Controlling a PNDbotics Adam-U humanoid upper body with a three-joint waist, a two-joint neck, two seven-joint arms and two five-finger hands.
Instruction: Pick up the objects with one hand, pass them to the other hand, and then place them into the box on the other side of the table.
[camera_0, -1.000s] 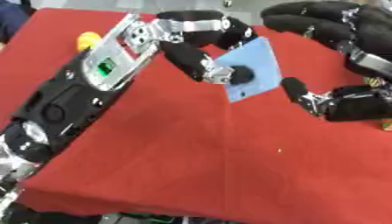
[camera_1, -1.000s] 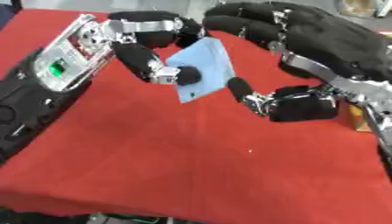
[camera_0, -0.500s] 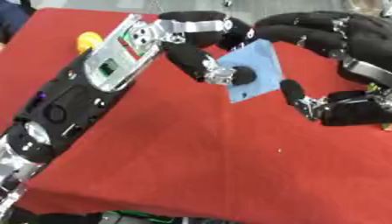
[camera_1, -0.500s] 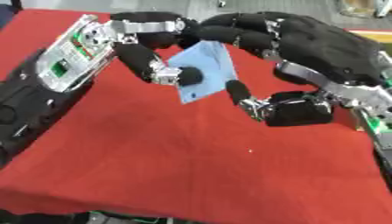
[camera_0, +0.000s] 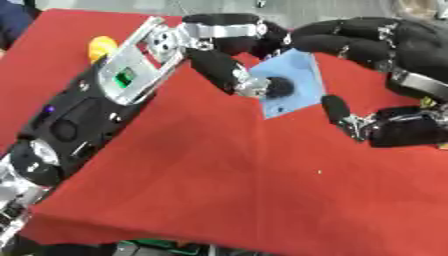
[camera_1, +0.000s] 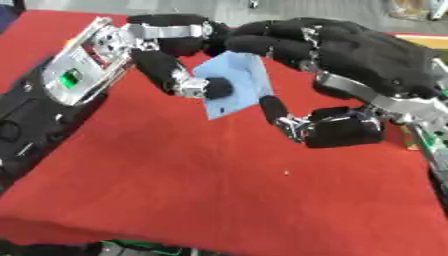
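Note:
A light blue flat square piece (camera_0: 300, 70) hangs tilted above the red table (camera_0: 219, 195) near its far middle. My left hand (camera_0: 229, 44) is shut on it, thumb tip pressed on its face and fingers behind its upper left edge. Coming in from the right, my right hand (camera_1: 367, 52) arches its fingers over the piece's top edge, close against my left fingers. Its thumb (camera_1: 278, 116) stands just beside the piece's lower right edge, and I cannot tell whether it touches. The back of the piece is hidden.
A small yellow object (camera_0: 101, 46) lies on the cloth at the far left, beside my left forearm. A yellowish edge (camera_1: 423, 42) shows behind my right hand at the far right. The table's front edge runs along the bottom.
My right hand has hardly moved at the blue piece, its fingers still over the top edge. My left hand has kept hold of the piece and hardly moved.

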